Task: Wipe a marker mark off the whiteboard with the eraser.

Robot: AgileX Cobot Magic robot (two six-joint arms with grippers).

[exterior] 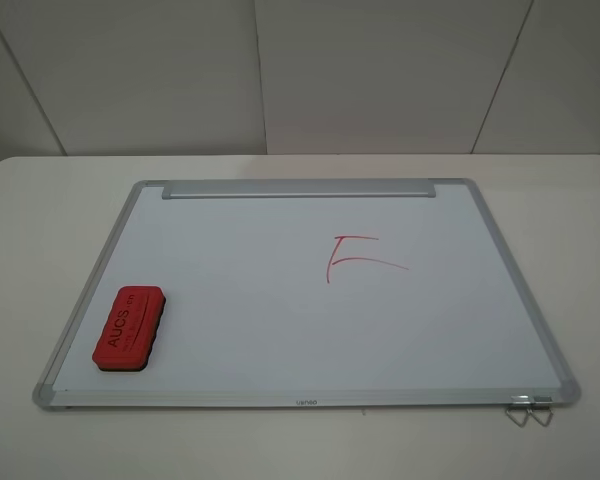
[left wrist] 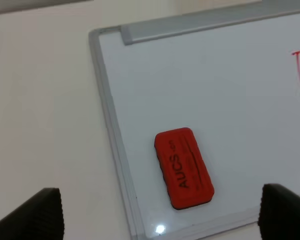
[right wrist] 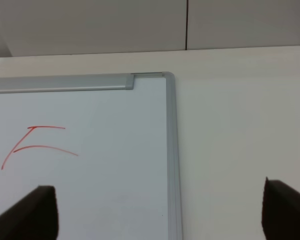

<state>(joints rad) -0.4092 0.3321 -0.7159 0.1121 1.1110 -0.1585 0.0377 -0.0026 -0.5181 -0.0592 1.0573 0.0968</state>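
Near the whiteboard's (exterior: 280, 330) front-left corner the red rectangular felt-backed eraser (left wrist: 183, 168) is lying, long axis toward the tray edge | left gripper (left wrist: 160, 212) nearer, hovering wide open, empty | right gripper (right wrist: 160, 215) gaping empty too | red marker mark (exterior: 358, 258) sitting well apart

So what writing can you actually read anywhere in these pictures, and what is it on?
"AUCS": black print on top of the red eraser.
Smaller print beside it on the eraser: too blurred to read.
Small dark logo on the whiteboard frame's near edge: too small to read.
Red marker mark on the board: hand-drawn, reads like an "F" with two bars.
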